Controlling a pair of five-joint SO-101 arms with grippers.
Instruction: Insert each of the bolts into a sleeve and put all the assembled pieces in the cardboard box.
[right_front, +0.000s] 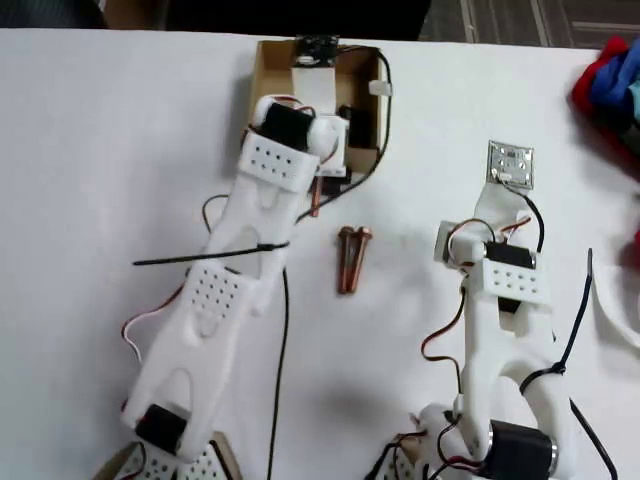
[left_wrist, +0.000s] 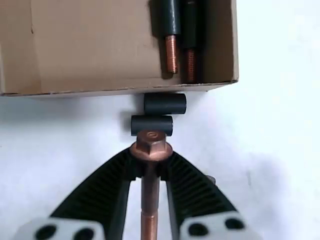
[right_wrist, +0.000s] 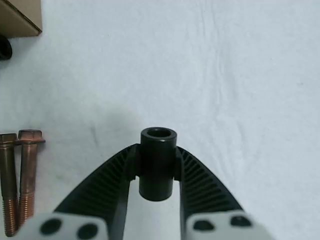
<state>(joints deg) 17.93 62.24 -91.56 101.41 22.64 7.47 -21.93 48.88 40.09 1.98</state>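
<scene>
While left gripper (left_wrist: 151, 162) pinches a bolt (left_wrist: 150, 210), head toward the box (left_wrist: 120, 87), right gripper (right_wrist: 157, 155) pinches a sleeve (right_wrist: 158, 172) well apart from it, bore end free.

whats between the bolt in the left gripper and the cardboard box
In the left wrist view, one black sleeve by the bolt and a second sleeve by the cardboard box.

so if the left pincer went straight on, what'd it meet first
Probably the nearer black sleeve, lying crosswise ahead of the bolt in the left pincer; a second sleeve and the cardboard box lie beyond.
</scene>
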